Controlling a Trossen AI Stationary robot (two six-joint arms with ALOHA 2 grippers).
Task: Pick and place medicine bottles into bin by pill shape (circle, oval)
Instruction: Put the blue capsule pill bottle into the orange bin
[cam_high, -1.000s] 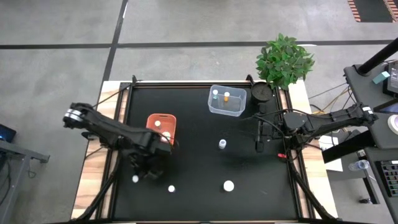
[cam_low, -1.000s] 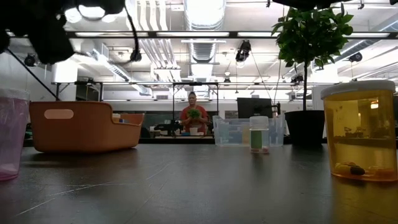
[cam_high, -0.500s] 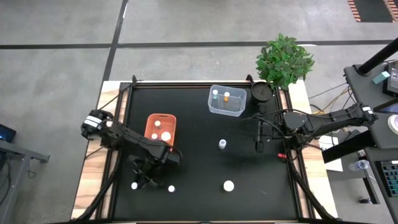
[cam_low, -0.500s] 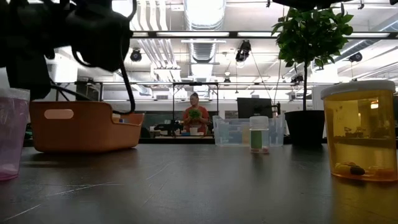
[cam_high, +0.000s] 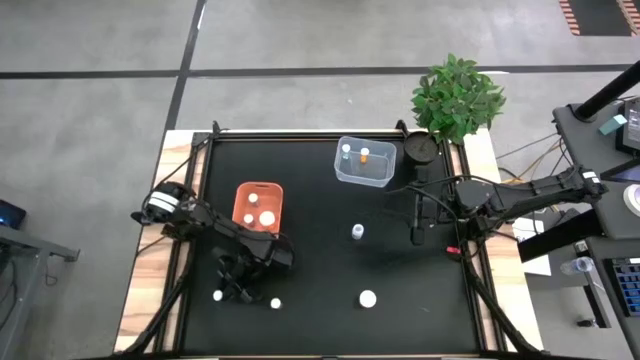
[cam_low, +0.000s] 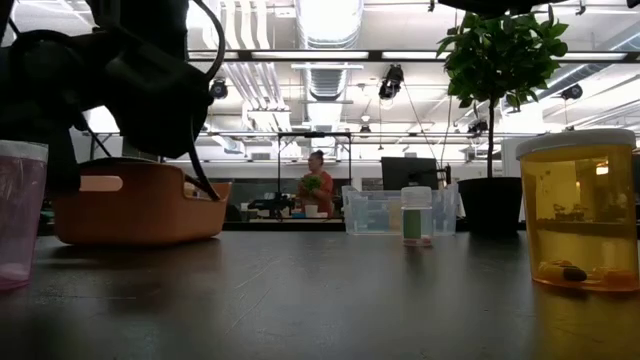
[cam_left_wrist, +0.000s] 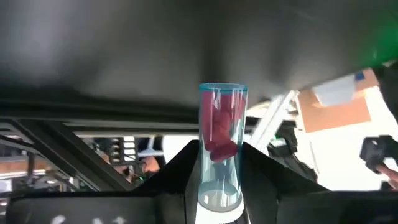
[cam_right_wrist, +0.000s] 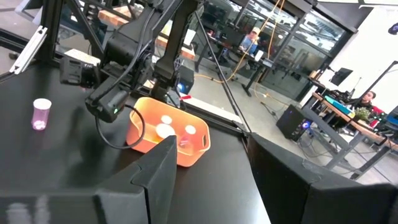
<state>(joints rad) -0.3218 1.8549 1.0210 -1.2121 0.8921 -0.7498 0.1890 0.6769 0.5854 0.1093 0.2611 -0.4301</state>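
With the left gripper (cam_high: 243, 285), clenched a clear bottle (cam_left_wrist: 222, 137) of reddish pills low over the table's (cam_high: 320, 270) near left, just on the near side of the orange bin (cam_high: 258, 206). Held it lengthwise between the fingers, cap toward the wrist, probably so the pill shape could be read through the wall before binning. Parked the right gripper (cam_high: 418, 228) at mid-right, fingers apart and empty, clear of the work. Left three loose bottles (cam_high: 368, 298) standing on the table, two along the near edge and one at centre. Already stocked the orange bin and the far clear bin (cam_high: 364, 163) with a few each.
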